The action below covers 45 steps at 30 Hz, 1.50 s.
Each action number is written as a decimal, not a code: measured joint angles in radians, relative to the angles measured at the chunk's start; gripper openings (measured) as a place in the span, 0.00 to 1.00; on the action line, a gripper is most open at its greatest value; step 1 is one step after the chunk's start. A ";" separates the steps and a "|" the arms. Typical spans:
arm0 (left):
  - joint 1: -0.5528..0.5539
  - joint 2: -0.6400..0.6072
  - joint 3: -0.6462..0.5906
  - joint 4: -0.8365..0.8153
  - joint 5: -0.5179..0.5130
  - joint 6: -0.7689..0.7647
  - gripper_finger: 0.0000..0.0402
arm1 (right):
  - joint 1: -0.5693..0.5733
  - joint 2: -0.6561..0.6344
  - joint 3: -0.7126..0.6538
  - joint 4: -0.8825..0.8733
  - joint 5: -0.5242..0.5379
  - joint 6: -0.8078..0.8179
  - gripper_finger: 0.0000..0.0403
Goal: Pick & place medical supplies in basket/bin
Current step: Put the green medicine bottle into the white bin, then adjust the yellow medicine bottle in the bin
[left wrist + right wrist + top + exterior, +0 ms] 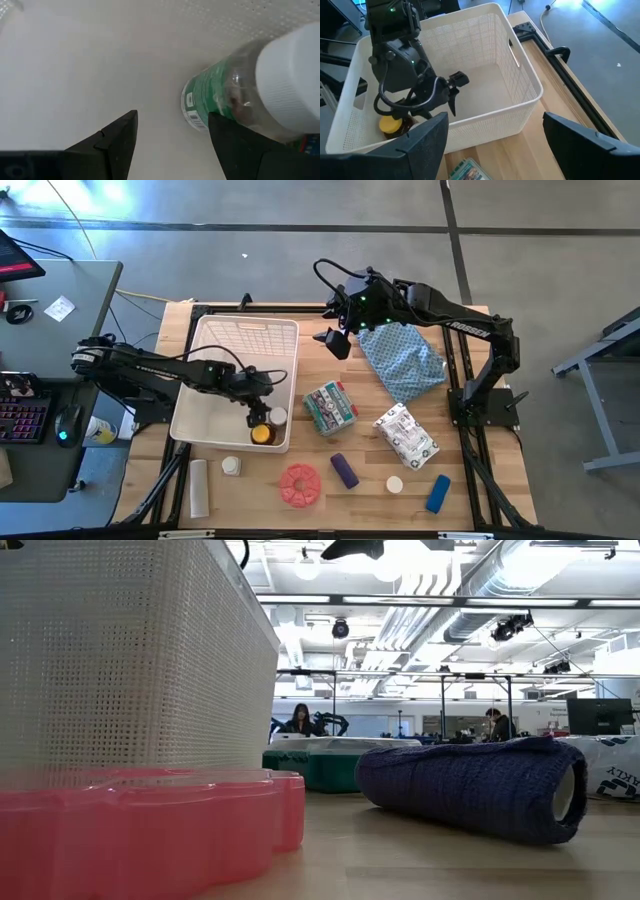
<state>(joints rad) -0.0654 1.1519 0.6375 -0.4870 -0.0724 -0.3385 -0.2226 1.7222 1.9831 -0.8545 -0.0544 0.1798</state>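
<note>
currently: left claw [256, 418] apart inside bin [215, 332], over amber bottle [262, 434] w/ jar [278, 417], likely just dropped; right claw [334, 340] apart, waiting above surface.

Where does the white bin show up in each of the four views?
High view: white bin left of centre, the left claw inside it.
Low view: its lattice wall fills the upper left.
Left wrist view: its inside floor fills the background.
Right wrist view: whole bin across the centre.
Shared landmark: the yellow-capped bottle in the bin's corner, also in the right wrist view.
</note>
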 joint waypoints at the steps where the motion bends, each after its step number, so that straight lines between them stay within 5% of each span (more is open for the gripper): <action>1: 0.000 0.000 0.000 -0.008 0.001 0.005 0.69 | 0.000 0.000 0.000 -0.001 0.000 0.000 0.78; 14: 0.000 0.000 0.000 -0.240 0.054 0.040 0.69 | 0.000 0.000 0.000 -0.002 0.000 -0.001 0.78; 20: 0.000 0.000 0.000 -0.184 0.261 0.009 0.69 | 0.000 0.000 0.000 -0.002 0.009 -0.004 0.78; 30: 0.000 0.000 0.001 -0.019 0.349 -0.007 0.69 | 0.000 0.000 -0.002 -0.002 0.037 -0.005 0.78; 45: 0.000 -0.001 0.001 -0.063 0.323 -0.002 0.69 | 0.000 0.000 -0.002 -0.002 0.047 0.000 0.78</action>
<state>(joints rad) -0.0658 1.1511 0.6384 -0.5504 0.2504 -0.3401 -0.2230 1.7222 1.9812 -0.8566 -0.0071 0.1799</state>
